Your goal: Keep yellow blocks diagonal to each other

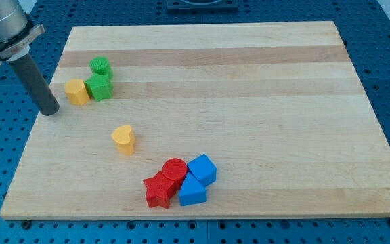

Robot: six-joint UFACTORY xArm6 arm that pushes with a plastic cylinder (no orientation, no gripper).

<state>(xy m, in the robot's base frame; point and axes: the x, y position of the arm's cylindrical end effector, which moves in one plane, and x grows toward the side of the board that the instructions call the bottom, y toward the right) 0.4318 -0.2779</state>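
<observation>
Rod tip (49, 111) rests at the table's (249, 88) left edge, just left of the yellow hexagonal block (76, 91); the arm is cropped above. No claw shows; its state cannot be told. Yellow heart block (123, 139) lies diagonally below-right. Green blocks (100, 80) touch the hexagon. No legible writing.

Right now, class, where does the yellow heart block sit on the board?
The yellow heart block lies alone in the view's left half, below and right of the other yellow block, up-left of the red and blue cluster.
</observation>
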